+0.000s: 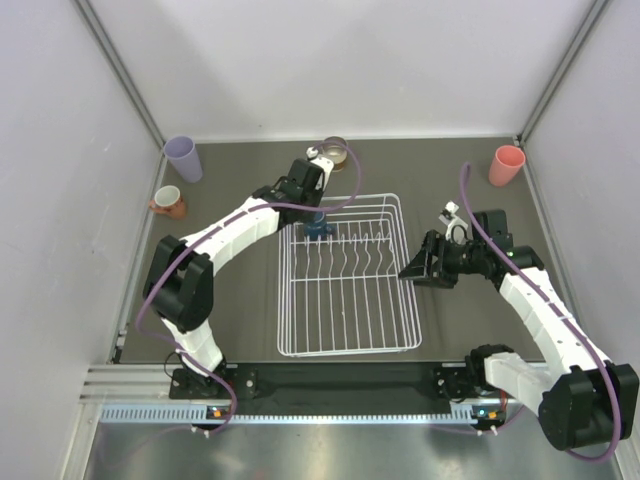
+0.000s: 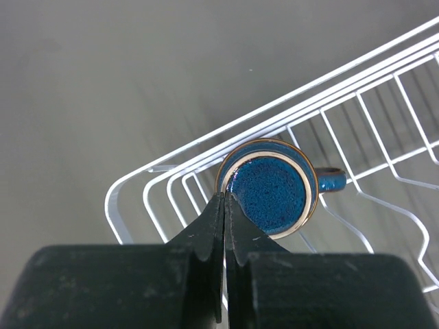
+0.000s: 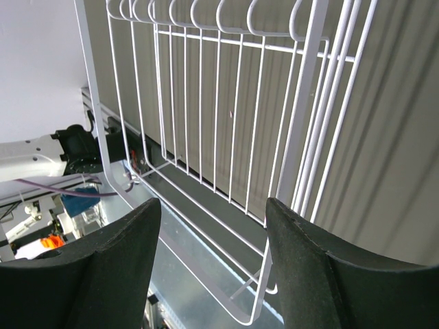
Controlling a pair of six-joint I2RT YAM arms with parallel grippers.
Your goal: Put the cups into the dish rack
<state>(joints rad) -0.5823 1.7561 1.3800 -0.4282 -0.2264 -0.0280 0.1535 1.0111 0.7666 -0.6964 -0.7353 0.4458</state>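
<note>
The dark blue mug [image 2: 274, 192] stands upside down in the far left corner of the white wire dish rack [image 2: 164, 168], its handle pointing right. My left gripper [image 2: 225, 197] hangs just above the mug's near edge, shut, with nothing between its fingers. From above, the left gripper [image 1: 318, 214] covers part of the blue mug [image 1: 318, 231]. My right gripper [image 1: 412, 270] is open beside the right rim of the rack [image 1: 283, 300]. In the right wrist view the right gripper [image 3: 212, 216] holds nothing and the rack's wires [image 3: 302, 103] run in front of it.
A lavender tumbler [image 1: 183, 158] and a terracotta mug [image 1: 168, 201] stand at the far left. A brownish cup [image 1: 335, 152] sits behind the rack. A pink tumbler [image 1: 507, 165] is at the far right corner. Grey walls close in both sides.
</note>
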